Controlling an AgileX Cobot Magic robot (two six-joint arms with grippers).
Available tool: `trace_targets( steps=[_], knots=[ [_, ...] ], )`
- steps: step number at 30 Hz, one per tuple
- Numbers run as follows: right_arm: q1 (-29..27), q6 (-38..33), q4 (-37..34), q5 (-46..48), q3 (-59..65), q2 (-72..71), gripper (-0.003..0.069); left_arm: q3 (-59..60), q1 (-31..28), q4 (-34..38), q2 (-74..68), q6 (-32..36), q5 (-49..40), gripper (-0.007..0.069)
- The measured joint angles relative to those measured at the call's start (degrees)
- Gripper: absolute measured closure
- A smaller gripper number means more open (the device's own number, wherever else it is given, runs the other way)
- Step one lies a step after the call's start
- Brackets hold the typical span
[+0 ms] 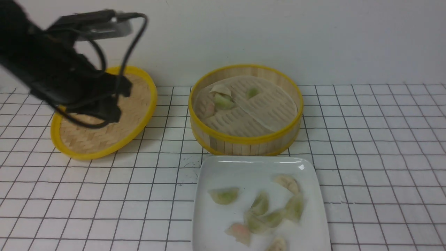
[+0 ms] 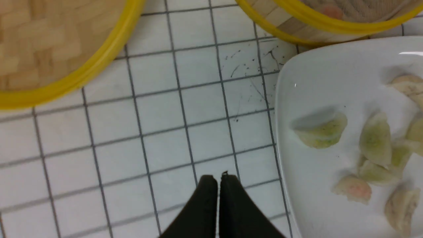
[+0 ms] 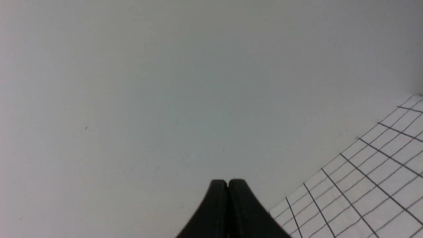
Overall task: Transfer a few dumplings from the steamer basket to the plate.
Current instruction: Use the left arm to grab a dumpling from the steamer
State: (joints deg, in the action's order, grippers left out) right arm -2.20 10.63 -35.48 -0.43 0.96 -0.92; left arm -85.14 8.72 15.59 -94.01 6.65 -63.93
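Finding the left gripper [image 2: 218, 178] clenched and empty over bare tiles [image 2: 158, 112], we are going to pick up the dumplings [image 1: 223, 100] rightward and slightly ahead of it, inside the steamer basket [image 1: 245, 140] beyond the plate [image 1: 244, 169]. The right gripper [image 3: 228, 183], likewise clenched, is facing the wall [image 3: 165, 82], probably farther off.

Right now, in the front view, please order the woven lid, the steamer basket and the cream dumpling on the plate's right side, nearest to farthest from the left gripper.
1. Woven lid: far left, just behind the left gripper.
2. Steamer basket: centre back, to the gripper's right.
3. Cream dumpling: on the plate, front right of centre.
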Motion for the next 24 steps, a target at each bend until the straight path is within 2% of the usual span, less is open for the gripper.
trace_targets(
  steps=[5,8,9,12,15,21,23,24],
  knots=[
    [0.0,-3.9,6.2,25.6,-15.2,5.6,0.0672,-19.1,6.9,-4.7,-13.8,-0.5,-4.7,0.0631],
    [0.0,-5.2,14.4,46.5,-29.4,19.4,0.0672,-33.8,9.9,-6.6,-23.7,-1.3,-6.5,0.0631],
    [0.0,-5.2,14.9,48.8,-30.2,20.2,0.0672,-35.3,10.2,-6.8,-25.5,-1.5,-6.5,0.0631],
    [0.0,-6.2,22.0,63.5,-40.8,31.8,0.0672,-46.1,11.4,-7.7,-34.1,-2.9,-6.6,0.0631],
    [0.0,-8.0,25.0,70.1,-45.9,38.2,0.0672,-53.3,12.1,-8.4,-40.3,-3.6,-6.7,0.0631],
    [0.0,-8.8,24.5,71.3,-46.6,40.2,0.0672,-59.8,12.2,-8.5,-48.0,-3.7,-7.2,0.0624],
    [0.0,-9.0,24.2,71.3,-46.5,40.2,0.0672,-60.5,12.2,-8.5,-49.4,-3.4,-7.2,0.0606],
    [0.0,-9.5,23.9,71.2,-46.2,40.2,0.0672,-60.9,12.2,-8.5,-50.7,-3.4,-7.2,0.0572]
  ],
)
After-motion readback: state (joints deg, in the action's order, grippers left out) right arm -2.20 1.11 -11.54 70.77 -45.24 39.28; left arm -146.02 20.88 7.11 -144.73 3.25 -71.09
